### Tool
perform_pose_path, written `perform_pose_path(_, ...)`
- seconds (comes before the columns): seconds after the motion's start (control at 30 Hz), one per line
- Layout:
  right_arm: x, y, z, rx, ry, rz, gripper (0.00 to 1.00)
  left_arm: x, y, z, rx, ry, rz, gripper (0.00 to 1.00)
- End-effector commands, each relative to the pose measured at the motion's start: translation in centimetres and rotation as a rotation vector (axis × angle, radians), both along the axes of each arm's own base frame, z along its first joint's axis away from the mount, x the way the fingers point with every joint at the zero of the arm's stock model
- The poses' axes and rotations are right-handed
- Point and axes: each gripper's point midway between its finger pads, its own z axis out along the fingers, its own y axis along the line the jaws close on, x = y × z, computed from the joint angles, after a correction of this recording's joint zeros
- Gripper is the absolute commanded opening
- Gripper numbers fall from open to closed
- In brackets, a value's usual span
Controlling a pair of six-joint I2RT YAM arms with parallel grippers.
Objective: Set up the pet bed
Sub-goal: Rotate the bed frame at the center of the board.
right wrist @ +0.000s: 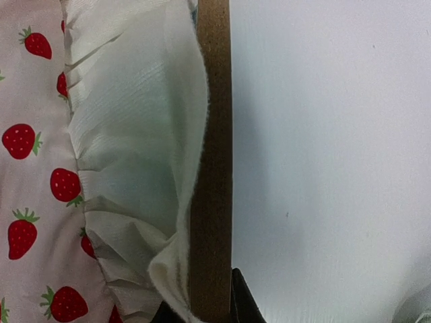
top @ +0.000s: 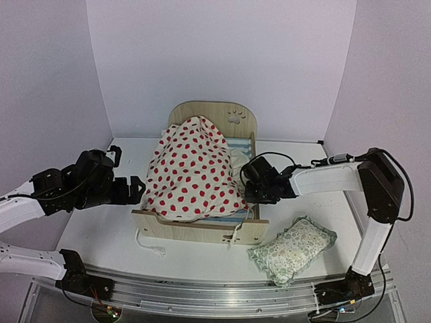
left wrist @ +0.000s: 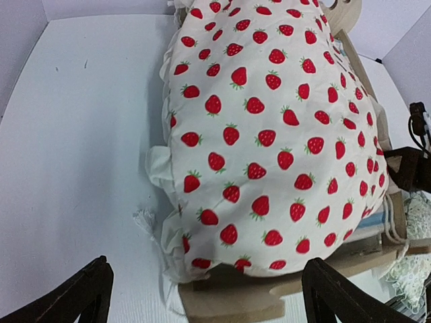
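Observation:
The pet bed (top: pixel 202 232), a light-wood frame with a paw-print headboard, stands mid-table. A cream cushion (top: pixel 192 168) with red strawberries lies bunched on it, hiding most of the striped base. My left gripper (top: pixel 138 190) hovers open just left of the bed, level with the footboard end. In the left wrist view its dark fingers (left wrist: pixel 81 296) straddle the cushion (left wrist: pixel 269 134) and the footboard (left wrist: pixel 249 293) without touching them. My right gripper (top: pixel 250 183) is shut on the bed's right side rail (right wrist: pixel 212 168), with the cushion's white frill (right wrist: pixel 135 134) against that rail.
A small green floral pillow (top: pixel 293 249) lies on the table right of the footboard, below the right arm. A white tie string (top: pixel 149 243) trails from the bed's front left corner. White walls close in the back and both sides.

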Motion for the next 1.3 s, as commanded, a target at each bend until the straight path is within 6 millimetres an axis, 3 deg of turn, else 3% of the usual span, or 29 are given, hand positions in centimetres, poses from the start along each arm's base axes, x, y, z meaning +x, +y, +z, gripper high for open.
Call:
perform_pose_path(0.0,-5.8,3.2,-1.1,0.005,0.092,0.061,0.00,0.7,-2.3,0.8,-0.036,-0.004,-0.041,1.00)
perform_pose_path(0.1,-6.3,4.1,-0.1,0.033,0.086,0.087,0.07,0.4,-3.7,2.0,-0.028,-0.032,-0.054,1.00)
perform_pose_path(0.2,-5.9,3.6,2.4,0.018,0.024,0.120,0.40,-0.4,-5.2,2.1,0.032,-0.039,-0.068,0.99)
perform_pose_path(0.3,-5.1,2.9,5.8,-0.028,-0.072,0.163,0.65,-0.9,-7.0,2.3,0.062,-0.047,-0.093,0.99)
perform_pose_path(0.43,-3.6,3.5,10.4,-0.110,-0.174,0.282,0.83,-1.7,-8.9,2.5,0.061,-0.057,-0.117,0.98)
perform_pose_path(0.57,-0.6,4.8,12.4,-0.133,-0.200,0.412,0.86,-3.5,-12.3,1.7,0.044,-0.056,-0.203,0.96)
perform_pose_path(0.73,6.6,5.5,12.8,-0.134,-0.248,0.559,0.87,-4.9,-14.2,-0.6,0.131,-0.029,-0.239,0.96)
perform_pose_path(0.8,8.6,6.5,13.1,-0.154,-0.310,0.672,0.88,-5.4,-14.9,-1.7,0.140,-0.008,-0.271,0.95)
perform_pose_path(0.97,13.1,8.1,13.2,-0.074,-0.370,0.834,0.89,-6.5,-15.7,-4.3,0.155,0.051,-0.337,0.93)
perform_pose_path(1.1,16.9,7.5,12.8,-0.099,-0.411,0.822,0.88,-7.4,-16.2,-5.4,0.143,0.087,-0.378,0.92)
perform_pose_path(1.27,19.2,6.7,13.3,-0.240,-0.493,0.804,0.89,-8.0,-16.1,-6.8,0.149,0.114,-0.393,0.91)
